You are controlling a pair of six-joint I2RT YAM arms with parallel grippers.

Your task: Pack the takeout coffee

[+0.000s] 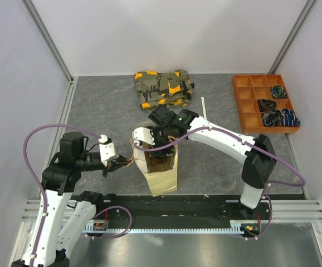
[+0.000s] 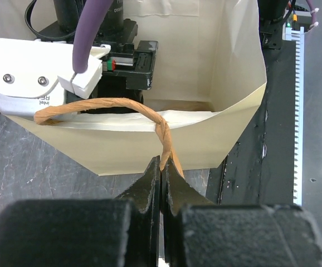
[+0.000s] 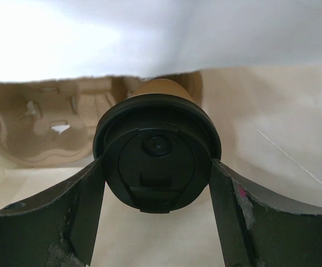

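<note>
The takeout coffee shows in the right wrist view as a black lid (image 3: 156,161) on a tan cup (image 3: 161,87). My right gripper (image 3: 155,166) is shut on it, one finger at each side of the lid. It holds the cup inside the tan paper bag (image 1: 164,177), close to the brown pulp cup tray (image 3: 49,128) at the bag's bottom. In the top view my right gripper (image 1: 160,149) reaches into the bag's mouth and hides the cup. My left gripper (image 2: 164,167) is shut on the bag's twisted paper handle (image 2: 164,136) and holds the near wall (image 2: 205,144) open.
A camouflage cloth (image 1: 164,89) lies at the back centre. An orange compartment tray (image 1: 264,103) with small items stands at the back right. A thin white stick (image 1: 204,107) lies between them. The black base rail (image 1: 177,203) runs just in front of the bag.
</note>
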